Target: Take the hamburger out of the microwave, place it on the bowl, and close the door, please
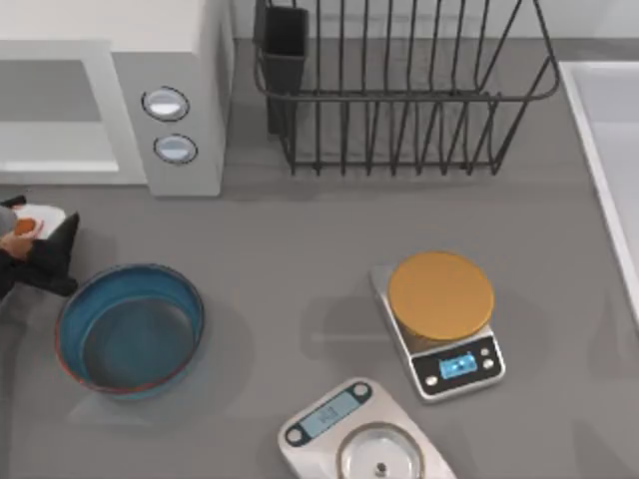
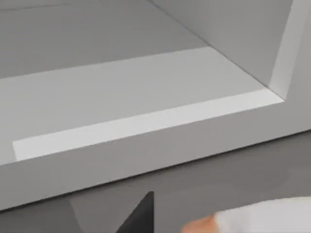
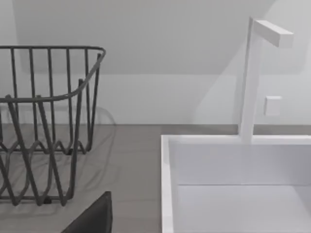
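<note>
The white microwave (image 1: 170, 90) stands at the back left with its pale inside (image 2: 121, 97) open and bare. The door is out of view. At the table's far left edge, in front of the microwave, my left gripper (image 1: 30, 238) is shut on the hamburger (image 1: 27, 222), a whitish bun with an orange patch. The left wrist view has the hamburger (image 2: 262, 218) beside one dark finger (image 2: 141, 213). The blue bowl (image 1: 130, 327) sits on the table just right of and nearer than the gripper, apart from it. My right gripper (image 3: 155, 228) is parked near the sink, open.
A black wire dish rack (image 1: 399, 90) stands at the back middle. Two kitchen scales sit on the table, one with an orange disc (image 1: 440, 295) and one with a steel plate (image 1: 379, 461). A white sink (image 1: 609, 150) with a faucet (image 3: 252, 77) lies at the right.
</note>
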